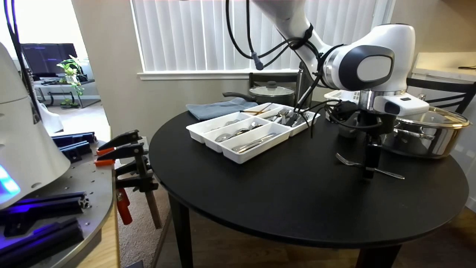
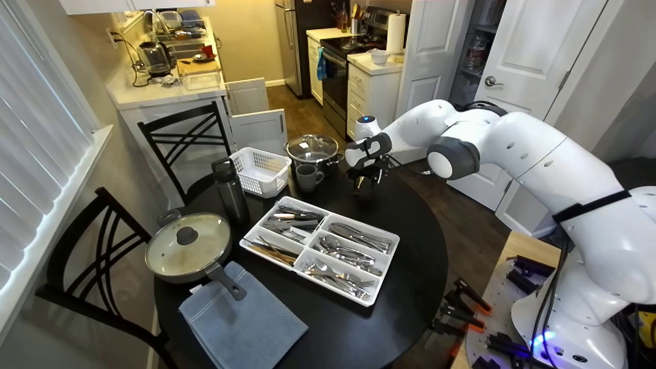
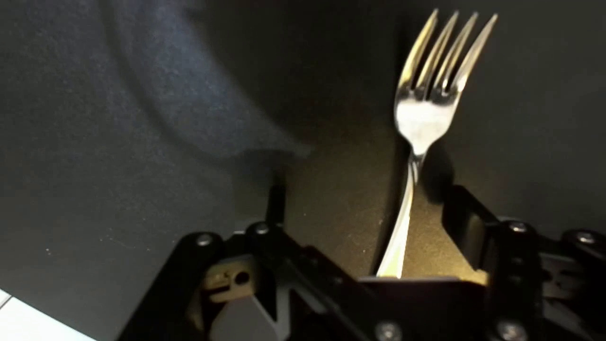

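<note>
In the wrist view the claw (image 3: 371,208) has its jaws spread wide with nothing gripped; the handle of a fork (image 3: 423,118) runs between them, closer to the jaw at three o'clock. The fork lies on the dark table (image 1: 260,201), tines toward one o'clock, handle dropping toward seven and out of sight under the claw. This looks like a lining-up step. A grip from here would call for centring on the handle, matching its slant and getting low enough to pinch something so thin; the height left is hard to tell.

Take the claw as the middle of the dial in an exterior view. A grey mug (image 2: 306,178) stands at nine, its contents hidden, and a lidded pot (image 2: 329,166) at ten, contents unclear. At seven sits a white tray (image 2: 384,271) of five compartments: what look like knives (image 2: 361,237), then spoons (image 2: 346,251), then forks (image 2: 333,277) on its three-o'clock half, chopsticks (image 2: 271,252) and mixed utensils (image 2: 292,218) on its nine-o'clock half. Past the mug, at nine, come a white basket (image 2: 264,187) and a dark bottle (image 2: 233,195). Farthest, at eight, a lidded pan (image 2: 189,277) reaches its handle over a blue cloth (image 2: 246,323).
</note>
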Controlling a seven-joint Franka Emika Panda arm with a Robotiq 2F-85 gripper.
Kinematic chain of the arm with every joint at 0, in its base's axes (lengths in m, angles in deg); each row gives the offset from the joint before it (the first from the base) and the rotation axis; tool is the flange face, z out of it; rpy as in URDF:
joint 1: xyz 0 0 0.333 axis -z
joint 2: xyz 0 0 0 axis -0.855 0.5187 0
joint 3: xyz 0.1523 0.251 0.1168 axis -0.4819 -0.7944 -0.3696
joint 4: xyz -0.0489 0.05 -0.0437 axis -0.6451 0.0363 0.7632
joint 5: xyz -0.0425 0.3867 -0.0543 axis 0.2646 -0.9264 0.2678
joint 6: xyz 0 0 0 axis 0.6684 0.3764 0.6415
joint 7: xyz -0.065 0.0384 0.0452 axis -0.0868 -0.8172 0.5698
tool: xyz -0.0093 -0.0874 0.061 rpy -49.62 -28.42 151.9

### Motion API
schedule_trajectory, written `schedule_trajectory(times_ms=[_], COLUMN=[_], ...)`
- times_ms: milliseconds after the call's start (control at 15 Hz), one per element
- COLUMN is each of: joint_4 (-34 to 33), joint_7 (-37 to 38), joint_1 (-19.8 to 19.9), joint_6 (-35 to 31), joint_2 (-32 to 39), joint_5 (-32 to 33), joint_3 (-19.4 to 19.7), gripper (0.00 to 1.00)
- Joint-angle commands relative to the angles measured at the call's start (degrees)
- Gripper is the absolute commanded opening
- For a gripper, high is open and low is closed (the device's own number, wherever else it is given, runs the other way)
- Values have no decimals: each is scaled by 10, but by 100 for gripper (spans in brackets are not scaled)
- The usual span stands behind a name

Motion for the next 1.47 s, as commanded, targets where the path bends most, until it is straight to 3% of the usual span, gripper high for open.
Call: schedule_trajectory(times_ms=[0, 467, 600, 1200, 1267, 1400], joint_4=[-26, -21, -17, -7, -6, -6], joint_7=[30, 30, 26, 14, 15, 16], joint_1=[13, 16, 19, 24, 24, 24], joint_6=[6, 0, 1, -1, 0, 4], joint_2=[7, 3, 6, -6, -8, -12], joint_5=[6, -15, -26, -55, -56, -60], joint_3=[0, -6, -13, -24, -25, -26], gripper=[53, 8, 1, 0, 25, 32])
